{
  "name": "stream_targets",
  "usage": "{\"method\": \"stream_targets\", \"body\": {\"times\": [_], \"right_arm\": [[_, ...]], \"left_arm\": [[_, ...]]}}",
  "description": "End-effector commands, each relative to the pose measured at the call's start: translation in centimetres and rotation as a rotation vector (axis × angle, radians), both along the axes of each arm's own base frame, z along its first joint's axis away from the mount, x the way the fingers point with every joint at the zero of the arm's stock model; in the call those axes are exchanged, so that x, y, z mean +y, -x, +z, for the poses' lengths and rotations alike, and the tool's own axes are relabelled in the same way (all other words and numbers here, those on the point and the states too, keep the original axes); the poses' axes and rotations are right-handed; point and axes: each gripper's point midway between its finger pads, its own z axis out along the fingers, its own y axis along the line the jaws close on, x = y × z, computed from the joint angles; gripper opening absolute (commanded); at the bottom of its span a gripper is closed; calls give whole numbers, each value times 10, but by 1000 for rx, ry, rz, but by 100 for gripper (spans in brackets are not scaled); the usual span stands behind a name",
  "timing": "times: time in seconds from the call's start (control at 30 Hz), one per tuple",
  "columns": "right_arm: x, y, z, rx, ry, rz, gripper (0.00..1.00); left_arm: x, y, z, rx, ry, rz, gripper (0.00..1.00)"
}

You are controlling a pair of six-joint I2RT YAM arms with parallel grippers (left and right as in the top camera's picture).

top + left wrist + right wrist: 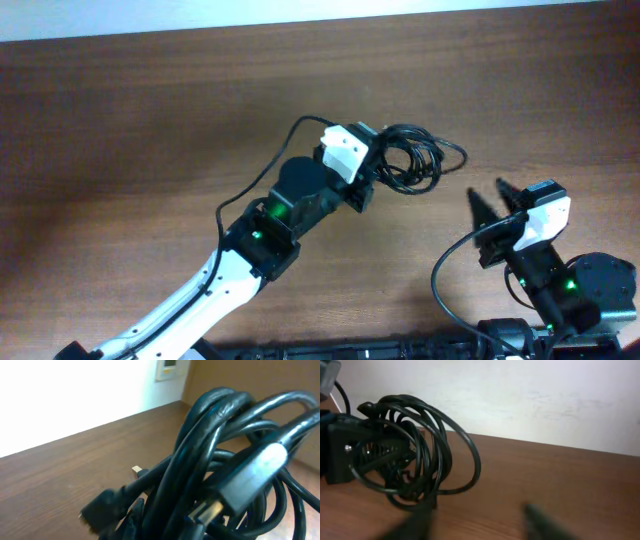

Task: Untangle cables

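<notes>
Nearest in the right wrist view: right gripper [479,510], blurred fingers [420,522] spread wide, gripping nothing, bare table [560,475] between and beyond them. Farther in, left of centre: cables [427,447] as a bunch of black loops, gathered at the black block of the left gripper [355,452], clamped narrow on the bundle. Lowest loops touching the wood or clear of it, cannot tell. Behind all, pale wall [530,395] meeting the table's far edge.

Shown by the left wrist view alone: strands right up against the lens, overlapping thickly, with a silver-tipped plug [212,509] at lower centre pointing down-left and a smaller plug end [136,469] poking out to the left. Own fingers not made out behind the tangle. Past the bundle, open tabletop running to the bright wall and a white wall plate [171,367] at the top.

Given by the overhead alone: the layout. Right gripper at lower right, near the front edge, aimed up-left toward the bundle, apart from it. Bundle right of centre, at the tip of the left arm [200,290] reaching in diagonally from lower left. One loose loop bulging out to the right. Wide bare wood left of and behind the bundle, up to the far edge; less room at front right, taken up by the right arm [585,285].
</notes>
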Motion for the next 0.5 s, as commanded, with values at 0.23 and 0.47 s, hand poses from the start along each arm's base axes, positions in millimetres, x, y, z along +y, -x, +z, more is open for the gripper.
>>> {"method": "stream_targets", "body": {"times": [0.23,0.47], "right_arm": [[23,11,10,-71,93,164,97],[24,12,10,-79,113,169,48]], "left_arm": [[-30,51,17,-190,-53,-387,0],[-37,71,24,-203,-10,-506,0]]}}
